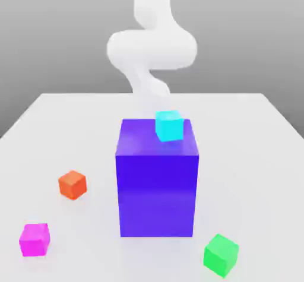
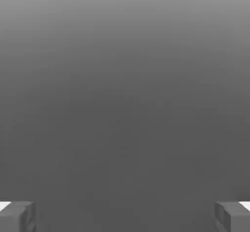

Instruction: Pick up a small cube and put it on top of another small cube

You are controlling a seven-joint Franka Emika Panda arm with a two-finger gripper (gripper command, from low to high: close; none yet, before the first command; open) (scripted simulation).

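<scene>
Behind the big purple block [image 1: 157, 180], the white arm [image 1: 151, 46] coils upward, its fingers [image 2: 17, 216] spread wide, grasping nothing.

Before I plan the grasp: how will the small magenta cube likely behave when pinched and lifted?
The magenta cube looks rigid with flat faces, so it should sit still rather than roll. Its glossy surface may be a little slippery. It is small beside the purple block, so probably light. The gripper is open wide.

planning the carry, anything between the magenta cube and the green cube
Partly. The big purple-blue block stands mid-table between them but farther back; the straight line from the magenta cube to the green cube passes just in front of it.
</scene>
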